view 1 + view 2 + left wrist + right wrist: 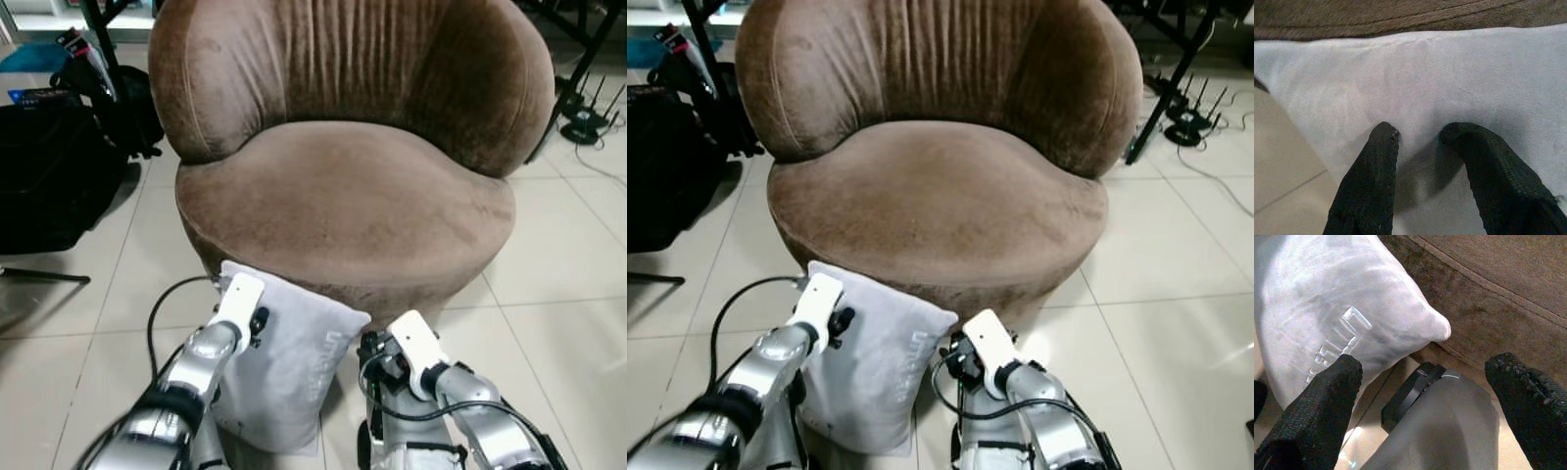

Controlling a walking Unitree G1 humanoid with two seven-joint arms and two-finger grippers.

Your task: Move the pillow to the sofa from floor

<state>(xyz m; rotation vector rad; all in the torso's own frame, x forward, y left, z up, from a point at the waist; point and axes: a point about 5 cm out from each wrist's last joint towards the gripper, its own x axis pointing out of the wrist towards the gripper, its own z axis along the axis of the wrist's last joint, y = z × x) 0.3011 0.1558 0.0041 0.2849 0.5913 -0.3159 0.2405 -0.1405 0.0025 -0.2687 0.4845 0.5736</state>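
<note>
**Grey pillow stands on the floor against the brown chair**

The pillow (284, 377) is soft, pale grey and roughly square, with raised letters pressed into its cloth. It stands up on the tiled floor (549, 333), leaning on the front of the sofa (343, 196). The sofa is a round, brown chair with a fuzzy, velvety cover, a fat seat cushion and a curved back with soft folds.

The left pincer (1420, 134) is at the pillow's top corner. In the left wrist view its two rough black fingers (1371, 181) are spread a little, their tips pushed against the grey cloth. Nothing is pinched between them. That view also shows the brown seat edge just past the pillow.

The right pincer (1425, 367) is beside the pillow's other top corner, near the floor. Its fingers are wide apart and hold nothing. In the right wrist view a shiny silver part with a black band (1410, 391) sits between them, and the pillow's pointed corner touches the sofa's base. The letters show best here.

The head views show more of the room: a black bag (54, 166) to the left, and a black router (586, 117) with thin sticks by a dark frame to the right.
</note>
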